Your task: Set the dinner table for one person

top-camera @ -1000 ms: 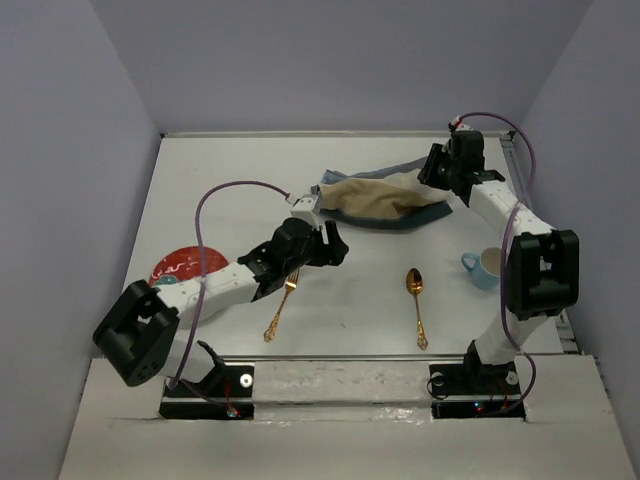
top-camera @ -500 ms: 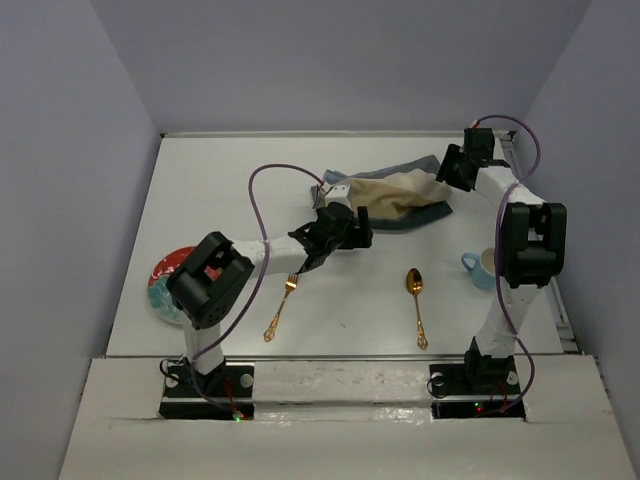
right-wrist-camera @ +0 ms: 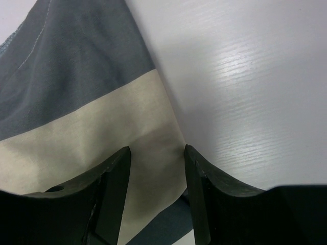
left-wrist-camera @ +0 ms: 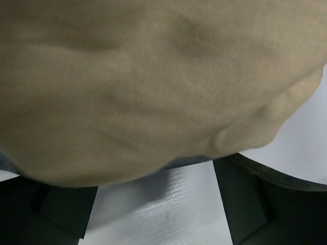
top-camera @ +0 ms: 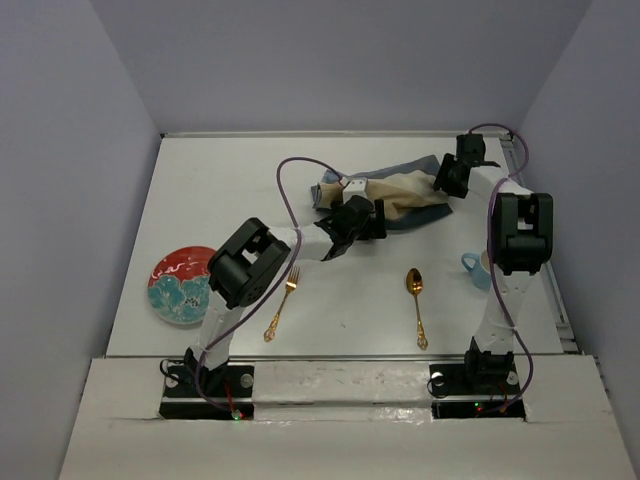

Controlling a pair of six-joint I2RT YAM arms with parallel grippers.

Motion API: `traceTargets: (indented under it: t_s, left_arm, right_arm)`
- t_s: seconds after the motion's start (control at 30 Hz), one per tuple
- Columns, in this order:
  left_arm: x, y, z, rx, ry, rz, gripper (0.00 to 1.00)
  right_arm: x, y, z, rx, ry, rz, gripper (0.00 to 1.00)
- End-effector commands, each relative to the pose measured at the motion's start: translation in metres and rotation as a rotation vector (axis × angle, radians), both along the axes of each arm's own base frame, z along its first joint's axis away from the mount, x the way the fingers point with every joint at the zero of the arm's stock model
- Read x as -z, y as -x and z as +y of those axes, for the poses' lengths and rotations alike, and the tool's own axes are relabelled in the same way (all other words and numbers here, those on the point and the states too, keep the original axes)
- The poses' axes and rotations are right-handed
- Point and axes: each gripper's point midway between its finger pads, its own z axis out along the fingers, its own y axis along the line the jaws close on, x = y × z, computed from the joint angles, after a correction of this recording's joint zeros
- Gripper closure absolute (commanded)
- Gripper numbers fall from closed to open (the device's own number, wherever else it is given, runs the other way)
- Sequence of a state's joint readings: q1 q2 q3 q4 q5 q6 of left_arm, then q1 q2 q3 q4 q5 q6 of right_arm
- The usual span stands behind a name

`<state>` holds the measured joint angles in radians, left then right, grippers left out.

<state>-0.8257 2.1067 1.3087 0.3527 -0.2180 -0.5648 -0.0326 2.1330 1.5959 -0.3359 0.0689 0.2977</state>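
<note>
**Top view, with both wrist views.** Your left claw (top-camera: 365, 212) sits at the centre of the frame, against the near edge of the crumpled placemat (top-camera: 402, 192). In the left wrist view its 2 fingers (left-wrist-camera: 258, 204) stand in the bottom corners, far apart: the claw is wide open. Beige cloth bulges over the gap between them and fills the upper part of that view. Whether the cloth touches either finger cannot be told.

Your right claw (top-camera: 447, 180) is at the upper right, at the right-hand end of the same placemat. In the right wrist view its jaws are partly open, with a clear gap between the 2 fingers (right-wrist-camera: 110, 196). The beige stripe of the cloth lies flat under that gap, and a grey stripe lies at the upper left. The cloth's edge runs down toward the right-hand finger. The claw is not closed on the cloth; whether its tips press on it cannot be told.

The surface (top-camera: 220, 190) is white and rectangular with a pale raised rim. It fills the middle of the top view, from the arm bases at the bottom to the far wall. It carries:
- the placemat, at upper centre
- a red and blue plate (top-camera: 180, 285), at the left
- a gold fork (top-camera: 281, 305), right of the plate and apart from it
- a gold spoon (top-camera: 415, 296), at lower centre right
- a pale blue mug (top-camera: 474, 267), at the right, partly hidden behind your right arm

3 plain violet-grey walls (top-camera: 330, 60) enclose the surface.
</note>
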Motion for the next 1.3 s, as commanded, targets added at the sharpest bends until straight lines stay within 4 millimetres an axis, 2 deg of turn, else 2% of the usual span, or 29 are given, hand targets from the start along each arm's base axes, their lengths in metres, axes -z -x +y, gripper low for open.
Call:
traceTargets:
  t_s: [0.0, 0.13, 0.23, 0.27, 0.37, 0.4, 0.5, 0.53, 0.57, 0.63, 0.67, 0.7, 0.77, 0.8, 0.83, 0.9, 0.97, 1.0, 1.07, 1.1, 1.13, 1.17, 1.2, 1.23, 1.27]
  left_arm:
    - [-0.029, -0.023, -0.013, -0.065, 0.041, -0.084, 0.01]
    - [-0.023, -0.033, -0.013, -0.109, 0.046, -0.084, 0.02]
    - [-0.025, -0.038, -0.009, -0.157, 0.051, -0.106, 0.10]
    - [-0.024, -0.041, -0.008, -0.169, 0.046, -0.114, 0.19]
    - [-0.030, -0.048, 0.000, -0.213, 0.027, -0.147, 0.43]
    - [-0.031, -0.051, 0.004, -0.223, 0.021, -0.154, 0.50]
    - [-0.036, -0.057, 0.016, -0.252, 0.007, -0.174, 0.70]
    - [-0.037, -0.059, 0.019, -0.260, 0.006, -0.176, 0.77]
    - [-0.039, -0.062, 0.024, -0.270, 0.008, -0.178, 0.88]
    - [-0.039, -0.069, 0.036, -0.284, 0.006, -0.177, 1.00]
    - [-0.042, -0.074, 0.044, -0.297, 0.003, -0.182, 1.00]
    - [-0.047, -0.075, 0.050, -0.301, 0.004, -0.188, 1.00]
    - [-0.052, -0.077, 0.059, -0.301, -0.021, -0.210, 1.00]
    - [-0.055, -0.082, 0.070, -0.322, -0.031, -0.218, 1.00]
    - [-0.061, -0.083, 0.077, -0.328, -0.028, -0.223, 1.00]
    - [-0.066, -0.092, 0.095, -0.339, -0.019, -0.225, 1.00]
    - [-0.081, -0.099, 0.107, -0.347, -0.015, -0.248, 1.00]
    - [-0.086, -0.103, 0.114, -0.346, -0.028, -0.259, 1.00]
    - [-0.102, -0.111, 0.133, -0.365, -0.025, -0.280, 1.00]
    - [-0.115, -0.115, 0.140, -0.371, -0.013, -0.298, 1.00]
    - [-0.120, -0.122, 0.154, -0.391, -0.016, -0.304, 1.00]
    - [-0.126, -0.127, 0.161, -0.398, -0.014, -0.309, 1.00]
    - [-0.127, -0.129, 0.166, -0.396, -0.025, -0.298, 1.00]
    - [-0.142, -0.138, 0.170, -0.393, -0.028, -0.320, 1.00]
    - [-0.146, -0.143, 0.175, -0.393, -0.039, -0.318, 1.00]
  right_arm:
    - [-0.010, -0.008, -0.017, 0.045, 0.066, -0.024, 0.48]
    - [-0.013, -0.006, -0.028, 0.083, 0.092, -0.028, 0.44]
    - [-0.010, -0.008, -0.024, 0.064, 0.070, -0.026, 0.42]
    - [-0.004, -0.008, -0.016, 0.041, 0.038, -0.015, 0.44]
    - [-0.005, -0.008, -0.011, 0.028, 0.012, -0.018, 0.51]
    - [-0.009, -0.010, -0.006, 0.012, -0.014, -0.029, 0.61]
    - [-0.016, -0.013, 0.010, -0.041, -0.085, -0.047, 0.73]
    - [-0.017, -0.013, 0.011, -0.045, -0.092, -0.049, 0.77]
    - [-0.017, -0.013, 0.012, -0.044, -0.095, -0.049, 0.82]
    - [-0.016, -0.009, 0.013, -0.042, -0.105, -0.043, 0.92]
    - [-0.014, -0.006, 0.018, -0.051, -0.126, -0.037, 0.99]
    - [-0.015, -0.005, 0.020, -0.053, -0.138, -0.039, 1.00]
    - [-0.017, -0.002, 0.026, -0.065, -0.168, -0.049, 1.00]
    - [-0.018, -0.002, 0.031, -0.075, -0.196, -0.059, 1.00]
    - [-0.014, 0.006, 0.038, -0.085, -0.203, -0.048, 1.00]
    - [-0.018, 0.016, 0.052, -0.104, -0.206, -0.055, 1.00]
    - [-0.024, 0.024, 0.065, -0.126, -0.218, -0.065, 1.00]
    - [-0.036, 0.025, 0.074, -0.144, -0.227, -0.100, 1.00]
    - [-0.037, 0.045, 0.111, -0.206, -0.238, -0.099, 1.00]
    - [-0.037, 0.052, 0.121, -0.224, -0.238, -0.099, 1.00]
    - [-0.037, 0.058, 0.129, -0.237, -0.234, -0.102, 1.00]
    - [-0.027, 0.071, 0.137, -0.246, -0.232, -0.079, 1.00]
    - [-0.036, 0.072, 0.145, -0.256, -0.245, -0.112, 1.00]
    - [-0.037, 0.077, 0.157, -0.282, -0.257, -0.118, 1.00]
    - [-0.040, 0.081, 0.163, -0.292, -0.265, -0.128, 1.00]
